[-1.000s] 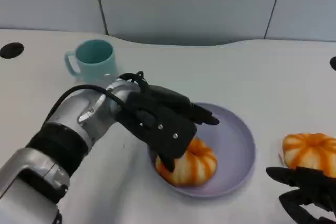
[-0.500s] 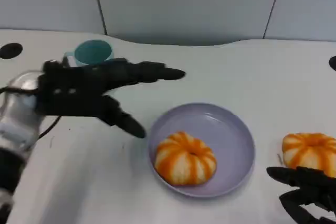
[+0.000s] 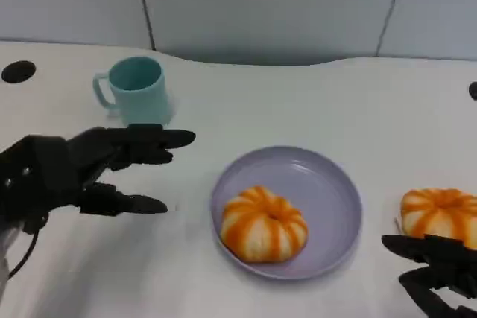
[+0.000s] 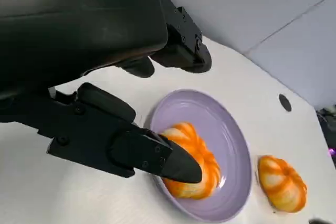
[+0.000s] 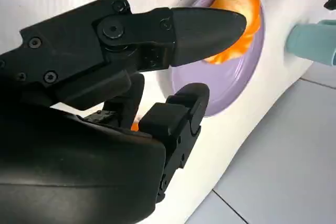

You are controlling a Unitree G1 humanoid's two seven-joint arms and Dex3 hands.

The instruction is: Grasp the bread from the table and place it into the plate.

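Left hand [image 3: 67, 173] has pulled back off the plate [image 3: 328, 184], fingers spread, empty. Bread [image 3: 264, 224] stays in plate. Right hand [image 3: 440, 269] unmoved, fingers probably apart.

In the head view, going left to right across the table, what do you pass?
Left hand → teal mug → purple plate holding a striped orange bread → second striped orange bread on the table, with the right hand just in front of it.

Bread [image 3: 263, 224] in the plate [image 3: 335, 195], second bread [image 3: 439, 214] right of it, mug [image 3: 134, 91] behind-left.
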